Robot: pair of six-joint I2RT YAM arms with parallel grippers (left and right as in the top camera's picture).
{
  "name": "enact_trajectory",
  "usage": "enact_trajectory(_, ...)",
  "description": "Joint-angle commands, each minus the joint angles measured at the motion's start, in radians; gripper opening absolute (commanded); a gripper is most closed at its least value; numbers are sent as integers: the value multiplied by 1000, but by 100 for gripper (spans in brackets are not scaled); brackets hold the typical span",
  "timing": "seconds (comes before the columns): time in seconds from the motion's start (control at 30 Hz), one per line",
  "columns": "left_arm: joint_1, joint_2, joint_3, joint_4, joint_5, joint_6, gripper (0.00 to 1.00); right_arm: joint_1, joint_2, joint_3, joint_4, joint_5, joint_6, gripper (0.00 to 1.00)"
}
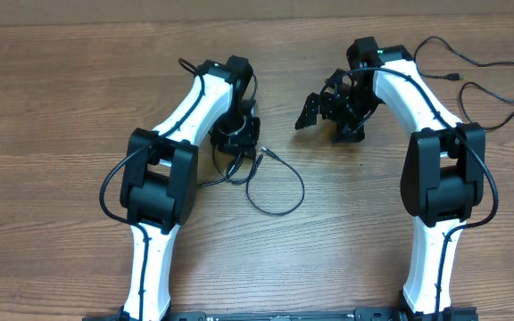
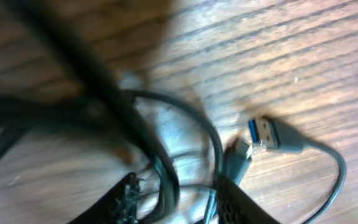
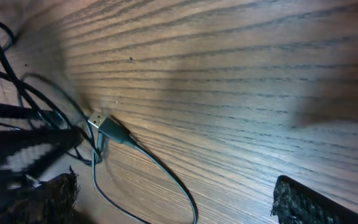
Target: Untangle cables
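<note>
The cables (image 1: pixel 302 183) lie tangled in a thin black loop on the wooden table, under and to the right of my left gripper (image 1: pixel 236 138). In the left wrist view, dark strands (image 2: pixel 166 177) run between the fingers (image 2: pixel 236 202) of my left gripper (image 2: pixel 176 202), whose jaws stand apart. A blue-tongued USB plug (image 2: pixel 269 134) rests just beyond them. My right gripper (image 1: pixel 327 120) hovers open to the right of the tangle. Its wrist view shows the same plug (image 3: pixel 104 126) and a cable loop (image 3: pixel 166 174) lying between its wide fingers (image 3: pixel 303 199).
Another thin black cable (image 1: pixel 454 78) snakes across the far right of the table, behind the right arm (image 1: pixel 440 169). The left arm (image 1: pixel 163 178) crosses the table's left side. In the right wrist view the left gripper (image 3: pixel 17 152) is a dark blur at the left edge.
</note>
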Motion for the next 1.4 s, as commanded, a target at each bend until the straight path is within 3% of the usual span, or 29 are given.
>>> enact_trajectory(0.0,21,-6,172,-74,-24,22,48,5,-18,-5,0,2,-17,100)
enact_trajectory(0.1,30,-6,263,-155,-26,21,59,5,-18,-5,-3,2,-17,100)
enact_trajectory(0.13,34,-6,281,-191,-37,6,59,5,-18,-5,-7,2,-17,100)
enact_trajectory(0.27,69,-6,280,-367,-74,-95,32,18,-18,-5,-25,2,-12,100)
enact_trajectory(0.37,91,-6,233,-452,-64,-120,30,43,-18,-5,-18,2,21,98)
enact_trajectory(0.5,92,-6,103,-432,6,-110,31,64,-18,-5,-18,2,21,98)
enact_trajectory(0.6,103,-10,34,-404,37,-143,16,76,-18,-5,-18,2,21,98)
enact_trajectory(0.67,110,-71,-42,-298,61,-193,11,91,-18,-5,-14,2,21,98)
enact_trajectory(0.8,116,-245,-190,-143,39,-299,18,135,-18,-5,20,2,21,94)
enact_trajectory(0.93,111,-433,-539,122,104,-452,22,209,-18,-5,93,91,31,88)
enact_trajectory(1.03,111,-464,-671,227,177,-508,21,239,-18,-5,120,166,52,88)
enact_trajectory(1.13,109,-463,-742,307,181,-601,19,254,-18,-5,169,169,66,83)
enact_trajectory(1.2,110,-463,-755,341,180,-637,27,270,-18,-5,211,167,65,79)
enact_trajectory(1.3,109,-463,-755,364,181,-662,33,306,-18,-8,231,196,31,63)
enact_trajectory(1.37,110,-463,-755,375,182,-690,36,323,-18,-18,251,235,32,62)
